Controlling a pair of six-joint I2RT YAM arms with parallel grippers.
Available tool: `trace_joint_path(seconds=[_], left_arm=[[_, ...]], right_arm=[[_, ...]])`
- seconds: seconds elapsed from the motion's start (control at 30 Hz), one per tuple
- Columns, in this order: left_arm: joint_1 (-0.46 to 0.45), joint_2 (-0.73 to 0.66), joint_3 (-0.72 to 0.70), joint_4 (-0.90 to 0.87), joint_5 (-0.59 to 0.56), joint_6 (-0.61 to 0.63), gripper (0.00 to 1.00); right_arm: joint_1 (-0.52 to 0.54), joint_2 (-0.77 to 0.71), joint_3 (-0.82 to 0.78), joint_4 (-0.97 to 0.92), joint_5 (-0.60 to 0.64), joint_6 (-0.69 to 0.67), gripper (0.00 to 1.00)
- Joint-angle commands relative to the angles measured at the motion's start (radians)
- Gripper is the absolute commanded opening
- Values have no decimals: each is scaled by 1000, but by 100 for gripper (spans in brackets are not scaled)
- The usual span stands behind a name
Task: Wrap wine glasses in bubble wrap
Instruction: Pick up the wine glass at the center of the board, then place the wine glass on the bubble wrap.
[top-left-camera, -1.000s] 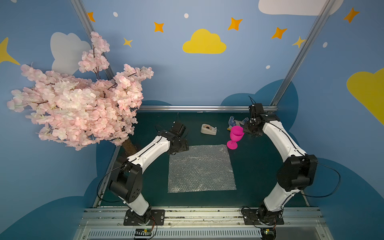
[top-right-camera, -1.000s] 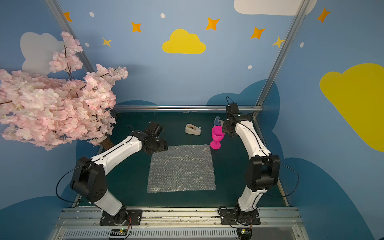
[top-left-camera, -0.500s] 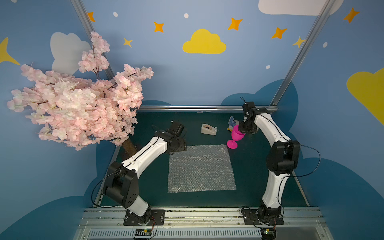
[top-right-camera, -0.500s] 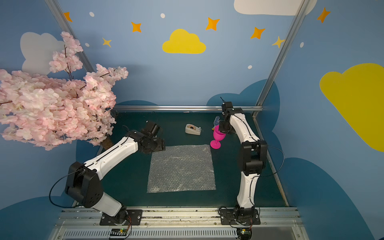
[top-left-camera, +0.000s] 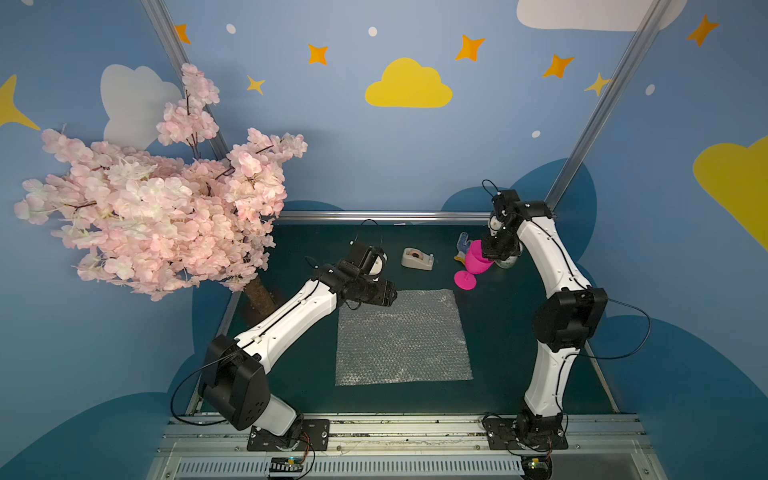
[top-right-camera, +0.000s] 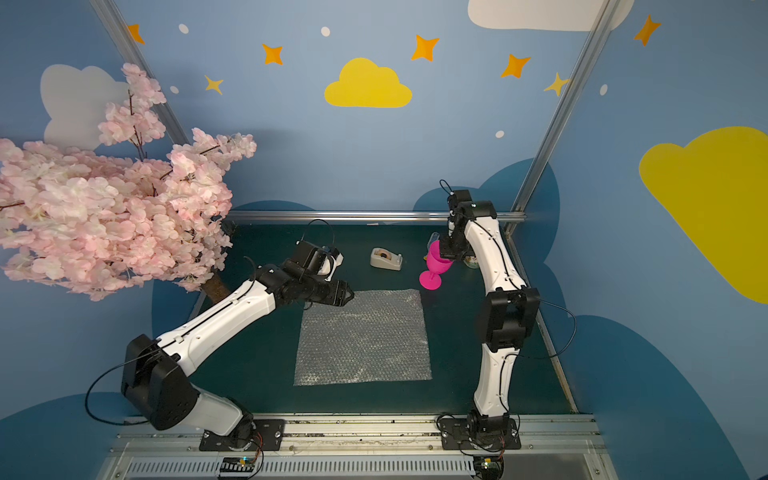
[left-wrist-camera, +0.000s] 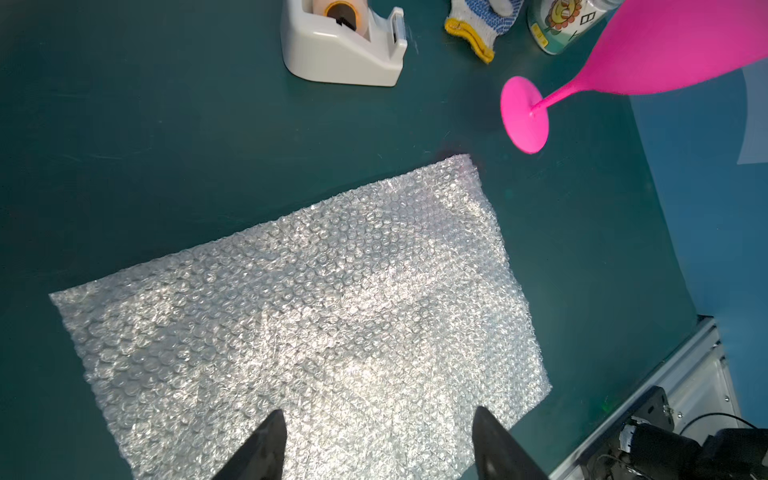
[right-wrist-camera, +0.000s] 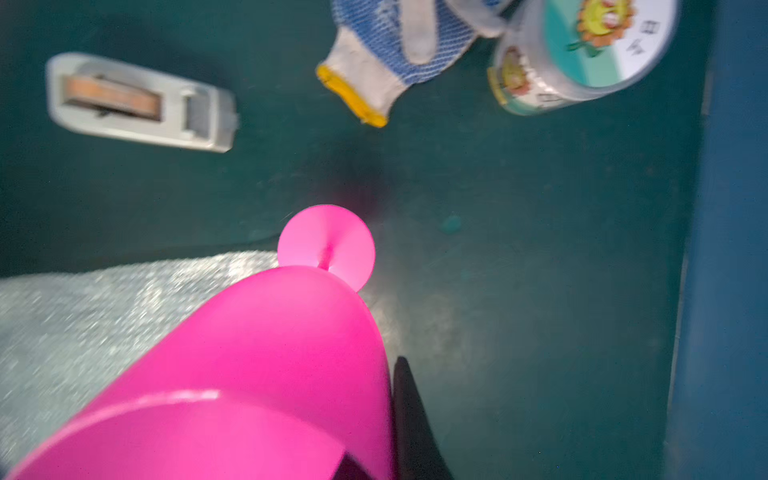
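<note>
Pickup step, I'd say: right claw (top-left-camera: 491, 257) was pinching the goblet (top-left-camera: 476, 261) by its rim, tilted at the far right, foot just beyond the wrap (top-left-camera: 401, 336). Left claw (left-wrist-camera: 376, 419) hung spread over the wrap's far left corner. Next move probably needs the goblet laid down on the wrap.

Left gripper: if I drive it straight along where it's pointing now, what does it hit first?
Most likely the bubble wrap: in the left wrist view the open left gripper aims down onto the sheet, nothing between. The pink goblet lies well off that line. The gap is hard to judge.
</note>
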Motion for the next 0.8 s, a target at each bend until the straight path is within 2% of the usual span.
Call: trace_joint_path(seconds=[0.0,0.1,0.2,0.3,0.4,0.63,0.77], left_arm=[[74,6,23,-56,21,-24,70],[122,10,29,-107,3,-30,71],[157,17,28,-175,-63,-67,71],[192,17,12,-213,-91,-110,71],[205,13,9,-226,-86,-108,71],[189,8,6,-248,-79,-97,70],[182,12,-1,-251,-84,-95,71]], right_arm=[[129,-70,-54,-169,-276,-117,0],[270,-113,-146,-162,-448,-166,0],[392,-110,-191,-169,-581,-233,1],[482,-46,-194,-198,-641,-316,1],[528,62,-152,-218,-630,-370,1],[547,280,53,-302,-638,-501,2],[544,368,131,-308,-576,-498,4]])
